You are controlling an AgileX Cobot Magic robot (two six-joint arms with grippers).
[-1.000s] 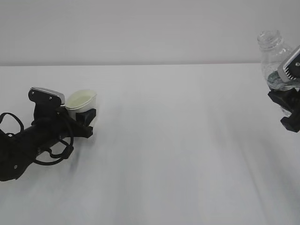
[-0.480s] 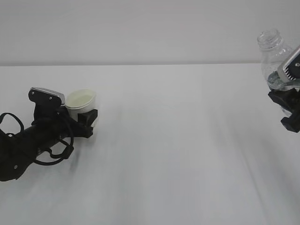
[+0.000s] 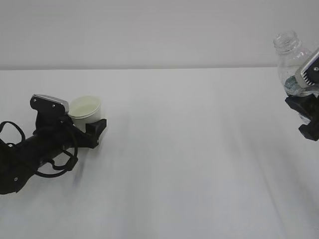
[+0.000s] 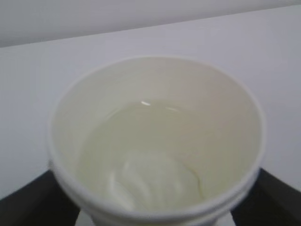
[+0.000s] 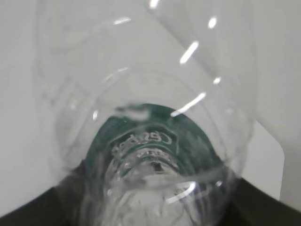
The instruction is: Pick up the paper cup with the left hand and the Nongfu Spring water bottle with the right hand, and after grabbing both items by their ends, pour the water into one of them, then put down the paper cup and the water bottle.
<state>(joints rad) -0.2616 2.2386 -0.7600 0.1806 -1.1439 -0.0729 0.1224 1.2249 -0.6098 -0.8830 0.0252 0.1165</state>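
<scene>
This looks like a robot test bench in a lab rather than a home or shop. A bare white table (image 3: 189,164) runs back to a plain pale wall (image 3: 149,30), with no furnishings or decoration. Two black robot arms, one (image 3: 35,149) at the left edge and one (image 3: 306,117) at the right, work over it.

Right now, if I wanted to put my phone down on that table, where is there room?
The wide bare middle, between the paper cup on the left and the water bottle held at the right edge. The front is free too. The left side is crowded: the left hand and its cables surround the cup.
</scene>
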